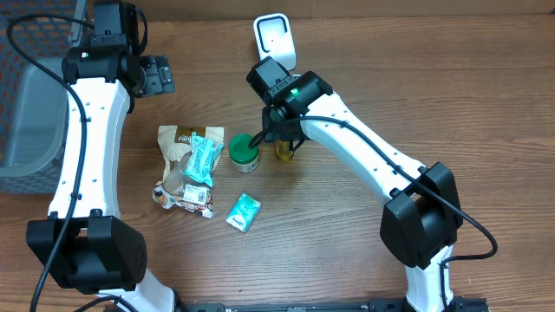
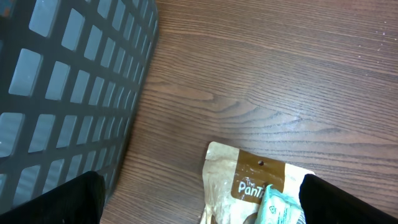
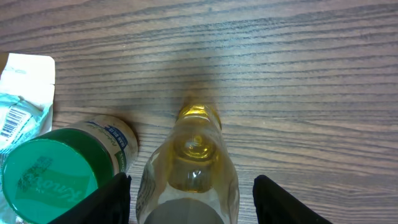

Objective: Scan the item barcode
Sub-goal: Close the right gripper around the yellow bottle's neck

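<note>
A small clear bottle (image 3: 189, 168) of yellow liquid stands on the wooden table, seen from above its cap. My right gripper (image 3: 194, 199) is open around it: the left finger sits near its side and the right finger (image 3: 283, 202) stands well off. No barcode shows on the bottle. In the overhead view the right gripper (image 1: 284, 137) hangs over the bottle (image 1: 284, 151), below a white scanner (image 1: 274, 36) at the table's back. My left gripper (image 1: 156, 75) is open at the far left, holding nothing.
A green-lidded jar (image 1: 244, 152) stands just left of the bottle. A brown pouch (image 1: 178, 165) with a teal packet (image 1: 204, 159) on it lies further left. A small teal pack (image 1: 244, 212) lies nearer the front. A grey basket (image 1: 26, 104) fills the left edge.
</note>
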Robot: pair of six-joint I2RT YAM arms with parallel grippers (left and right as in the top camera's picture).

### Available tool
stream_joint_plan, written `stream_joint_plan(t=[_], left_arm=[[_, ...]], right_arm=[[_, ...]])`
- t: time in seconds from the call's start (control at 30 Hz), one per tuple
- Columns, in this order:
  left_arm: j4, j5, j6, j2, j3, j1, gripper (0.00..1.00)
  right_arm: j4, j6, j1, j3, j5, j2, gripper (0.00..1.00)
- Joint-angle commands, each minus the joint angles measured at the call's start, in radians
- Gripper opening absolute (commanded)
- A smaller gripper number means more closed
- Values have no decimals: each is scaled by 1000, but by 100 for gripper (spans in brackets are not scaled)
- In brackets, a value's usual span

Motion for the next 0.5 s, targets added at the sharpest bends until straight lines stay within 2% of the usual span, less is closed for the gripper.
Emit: stream_joint_plan(t=[0.0, 0.47], left_arm=[[1, -7, 14, -15, 18, -2, 100], [1, -7, 14, -15, 18, -2, 100]], right_arm=[[13, 7, -1, -7, -1, 5, 62], [39, 7, -1, -38, -1, 10, 63]])
